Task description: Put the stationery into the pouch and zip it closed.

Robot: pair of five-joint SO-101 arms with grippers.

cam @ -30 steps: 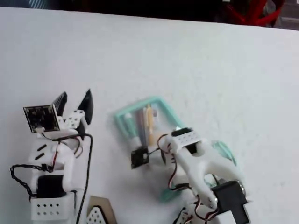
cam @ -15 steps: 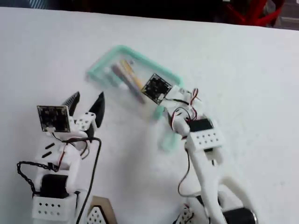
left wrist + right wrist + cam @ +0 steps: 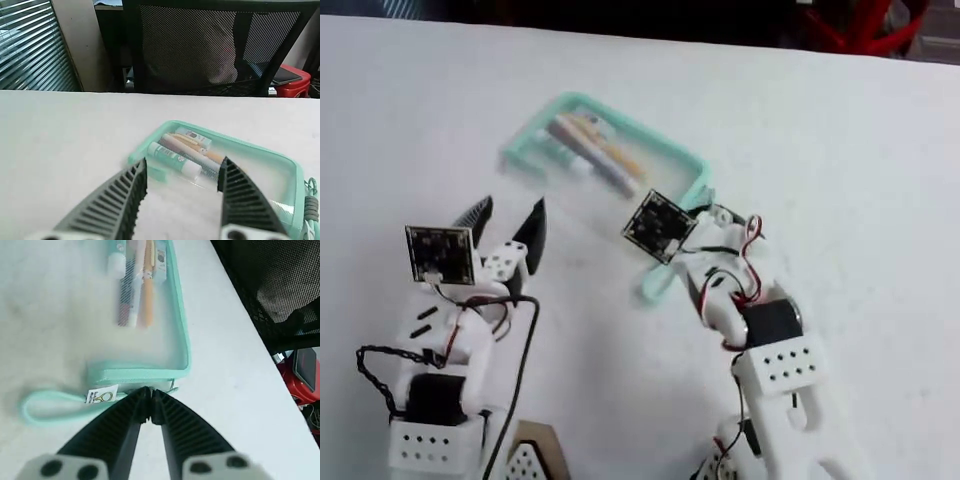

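Observation:
A clear pouch with mint trim (image 3: 620, 135) lies slanted on the white table, with pens and a glue stick (image 3: 590, 150) inside. My right gripper (image 3: 147, 392) is shut on the pouch's (image 3: 100, 345) end seam, beside the white tag and the wrist strap (image 3: 50, 402). In the high view that arm's camera board (image 3: 658, 225) hides the grip. My left gripper (image 3: 510, 215) stands open just short of the pouch's other end, with nothing between its fingers. Through its own view (image 3: 182, 175) I see the pouch (image 3: 270, 165) and the stationery (image 3: 185, 150) ahead.
The strap loop (image 3: 655, 285) trails on the table by the right arm. A brown piece (image 3: 535, 445) sits at the front edge between the arm bases. A black mesh chair (image 3: 200, 45) stands beyond the table's far edge.
The right arm has dragged the pouch from the table's front middle to farther back and left, and the pouch has turned. The left arm has shifted slightly right, still open.

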